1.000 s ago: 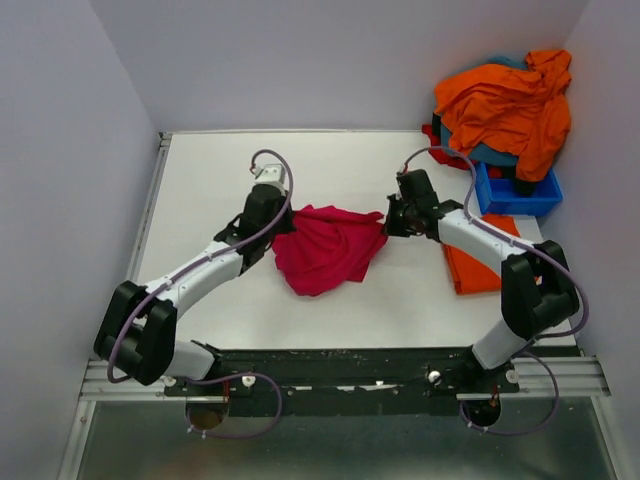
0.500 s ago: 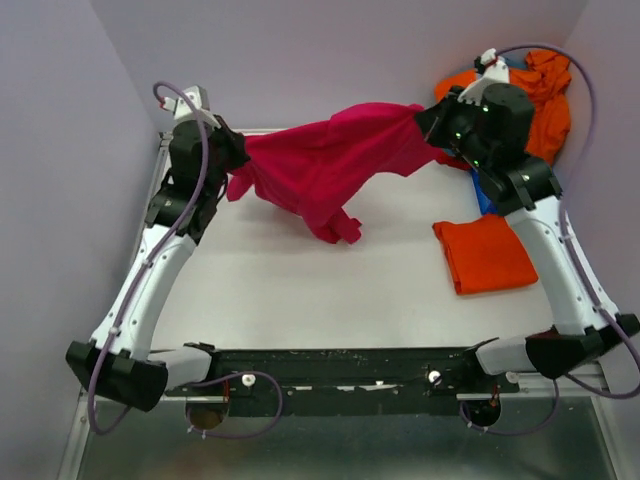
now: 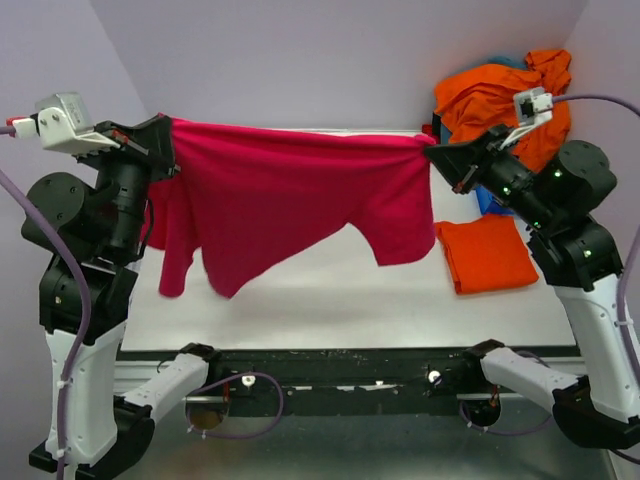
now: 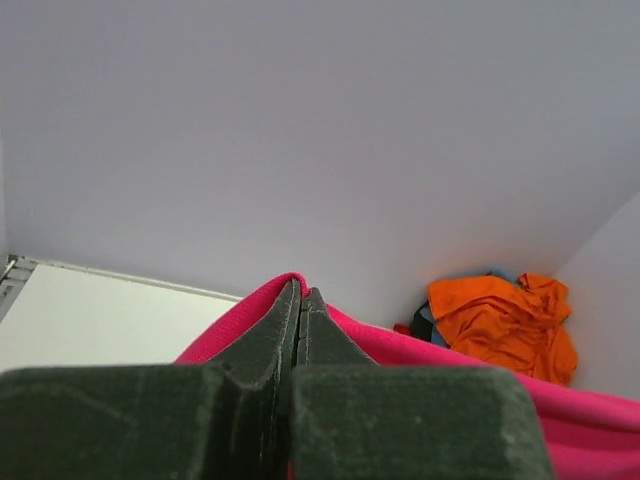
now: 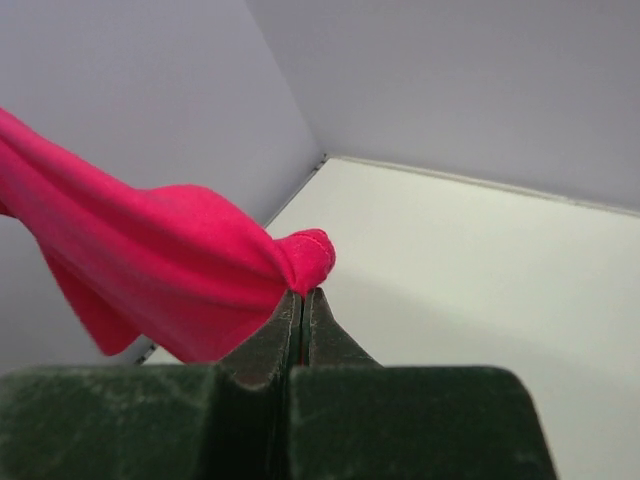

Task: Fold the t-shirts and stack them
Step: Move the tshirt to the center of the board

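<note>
Top external: the magenta t-shirt (image 3: 290,200) is hanging stretched above the desk (image 3: 400,290), left jaws pinching one end at the far-left corner, right jaws pinching the other (far-right corner); a folded orange t-shirt (image 3: 488,255) is lying by the right edge.

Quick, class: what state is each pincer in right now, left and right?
The left pincer is closed on the pink t-shirt.
The right pincer is closed on the same shirt's other end.

A plain magenta-pink t-shirt (image 3: 290,200) is showing across mid-frame. A bright orange heap of tees (image 3: 500,100) is sitting upper right, and another plain orange tee (image 3: 490,255) is showing right of centre on the white table (image 3: 400,300), against pale lilac walls (image 3: 300,60).
</note>
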You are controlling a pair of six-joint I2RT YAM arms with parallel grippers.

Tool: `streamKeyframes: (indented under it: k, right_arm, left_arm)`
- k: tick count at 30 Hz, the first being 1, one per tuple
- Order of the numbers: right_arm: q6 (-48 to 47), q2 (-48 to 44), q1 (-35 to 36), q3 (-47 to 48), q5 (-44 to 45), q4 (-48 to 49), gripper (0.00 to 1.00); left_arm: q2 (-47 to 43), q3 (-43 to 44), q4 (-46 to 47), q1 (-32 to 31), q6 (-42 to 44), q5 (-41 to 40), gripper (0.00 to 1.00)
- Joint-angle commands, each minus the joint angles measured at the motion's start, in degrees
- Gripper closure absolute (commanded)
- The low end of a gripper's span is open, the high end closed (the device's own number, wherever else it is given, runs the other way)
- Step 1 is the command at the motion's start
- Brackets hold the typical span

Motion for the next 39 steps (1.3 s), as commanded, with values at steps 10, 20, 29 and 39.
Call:
streamKeyframes:
  k: [10,20,29,39]
  right_arm:
    - [8.54,14.24,-0.22,-28.24,-1.02,5.95,0.83]
    - [5.46,15.4,-0.22,-36.69,14.7,6.14,0.34]
    - [10.55,17.24,-0.14,-41.61,22.02,3.06,0.5]
    - [12.58,20.58,0.83,-48.11,13.77,4.46,0.52]
  left_arm:
    - [37.58,-13.47,27.85,0.21,1.35,12.86,0.74]
    - [45.56,-0.23,10.29,-2.34,4.69,5.25,0.01]
    - [16.22,-35.21,9.75,-1.73,-6.46,-7.5,0.04]
    - [-4.9,-52.63,-0.25,0.47,-16.84,-13.39,0.05]
